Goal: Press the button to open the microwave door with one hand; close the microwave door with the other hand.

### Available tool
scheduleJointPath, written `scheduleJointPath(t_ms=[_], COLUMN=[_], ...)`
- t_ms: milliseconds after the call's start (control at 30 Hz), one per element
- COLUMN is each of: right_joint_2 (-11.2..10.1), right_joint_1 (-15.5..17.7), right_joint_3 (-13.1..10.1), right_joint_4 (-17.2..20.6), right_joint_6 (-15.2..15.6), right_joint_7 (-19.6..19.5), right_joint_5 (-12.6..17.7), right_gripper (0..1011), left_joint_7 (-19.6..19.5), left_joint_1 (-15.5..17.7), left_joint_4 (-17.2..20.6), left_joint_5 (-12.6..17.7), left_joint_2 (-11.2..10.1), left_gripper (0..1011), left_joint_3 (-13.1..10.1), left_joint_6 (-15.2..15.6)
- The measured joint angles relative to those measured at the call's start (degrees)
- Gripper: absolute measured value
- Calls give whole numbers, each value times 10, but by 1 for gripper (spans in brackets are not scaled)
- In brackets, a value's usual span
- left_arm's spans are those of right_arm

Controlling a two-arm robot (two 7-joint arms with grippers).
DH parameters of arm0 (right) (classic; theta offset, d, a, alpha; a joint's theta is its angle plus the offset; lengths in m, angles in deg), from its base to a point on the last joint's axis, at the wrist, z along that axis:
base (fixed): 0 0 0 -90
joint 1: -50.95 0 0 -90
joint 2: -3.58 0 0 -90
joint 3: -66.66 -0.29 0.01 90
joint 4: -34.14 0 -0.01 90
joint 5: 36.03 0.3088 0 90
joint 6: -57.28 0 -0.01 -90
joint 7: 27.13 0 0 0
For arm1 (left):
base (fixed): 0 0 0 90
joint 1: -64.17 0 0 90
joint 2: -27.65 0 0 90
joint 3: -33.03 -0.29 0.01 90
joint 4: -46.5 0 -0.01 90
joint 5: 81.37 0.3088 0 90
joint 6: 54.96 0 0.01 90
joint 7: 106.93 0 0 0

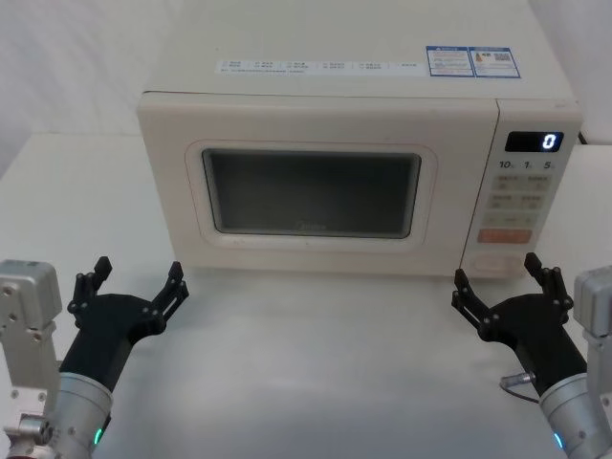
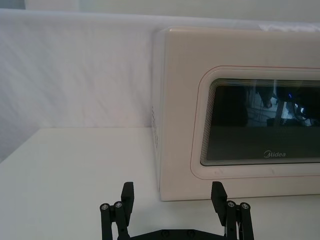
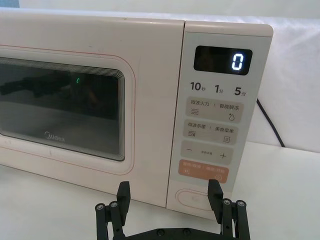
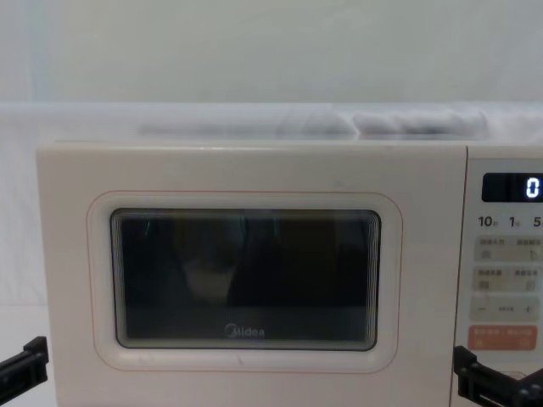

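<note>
Sitting low on the control panel [image 3: 212,120], under the orange key [image 3: 204,171], the button [image 3: 192,198] looks stiff: press its centre. Microwave door [image 1: 311,182] shut. Right hand [image 1: 507,287] spread, nearby; left hand [image 1: 134,292] spread above worktop [image 1: 316,363].

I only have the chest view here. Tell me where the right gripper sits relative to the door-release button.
Observer: The right gripper is open, hanging just in front of the button, apart from it.
Operator: Report the left one.
Observer: The left gripper is open too, low in front of the microwave door's left bottom corner.
Operator: Confirm the door state.
Observer: From the head view, the door sits flush with the body, closed.
</note>
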Motion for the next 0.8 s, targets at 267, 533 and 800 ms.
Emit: scheduleJointPath(t_ms=[267, 533, 800], right_joint_2=[0, 0, 0], right_joint_1=[0, 0, 0], right_joint_3=[0, 0, 0], right_joint_4=[0, 0, 0], right_joint_6=[0, 0, 0], right_joint_7=[0, 0, 0], right_joint_5=[0, 0, 0], right_gripper=[1002, 1002, 1002], left_joint_7=[0, 0, 0], left_joint_1=[0, 0, 0], left_joint_4=[0, 0, 0], left_joint_5=[0, 0, 0], left_joint_2=[0, 0, 0], left_gripper=[1007, 1007, 1007], left_joint_3=[0, 0, 0], left_joint_6=[0, 0, 0])
